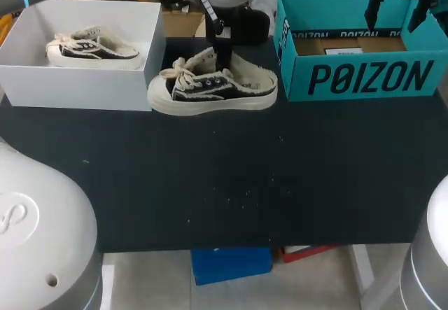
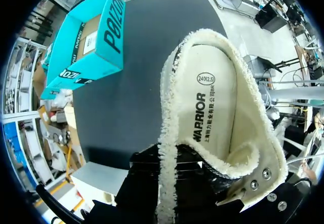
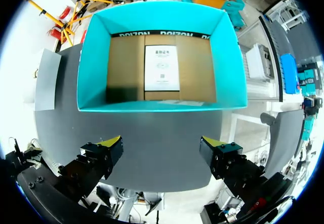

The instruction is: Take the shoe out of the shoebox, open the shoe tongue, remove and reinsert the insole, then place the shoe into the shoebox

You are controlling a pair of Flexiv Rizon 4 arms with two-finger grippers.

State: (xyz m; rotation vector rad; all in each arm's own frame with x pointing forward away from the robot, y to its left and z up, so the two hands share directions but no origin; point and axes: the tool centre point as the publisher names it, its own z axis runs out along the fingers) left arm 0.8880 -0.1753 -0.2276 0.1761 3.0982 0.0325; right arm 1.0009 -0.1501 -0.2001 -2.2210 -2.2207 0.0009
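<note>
Two sneakers in view, one of them the task's. The black-and-cream sneaker [image 1: 210,86] [image 2: 169,107] is held upright above the dark table [image 1: 231,177], out of its box, between the white box [image 1: 77,86] and the teal shoebox [image 1: 364,79] [image 2: 109,27] [image 3: 93,62]. Its toe points toward the white box and lies just beside that box's near corner. Its heel end is near the teal shoebox but apart from it.

Left gripper [image 1: 222,54] [image 2: 169,183]: comes down from above into the sneaker's opening. In the left wrist view the frayed cream edge of the side wall runs between the two black finger bodies, which press it from both sides, so it is clamped narrow on the sneaker (yellow tips hidden by the shoe). The cream insole [image 2: 215,97] lies flat inside the sneaker, ahead of this gripper.

Right gripper [image 1: 395,5] [image 3: 162,143]: hangs above the teal shoebox, spread wide, holding nothing. The right wrist view looks into the box's open top, ahead of the fingers: brown cardboard floor with a white printed sheet [image 3: 162,68] on it.

A second sneaker [image 1: 91,50] of the same kind sits in the white box, toe toward the table's left edge.
</note>
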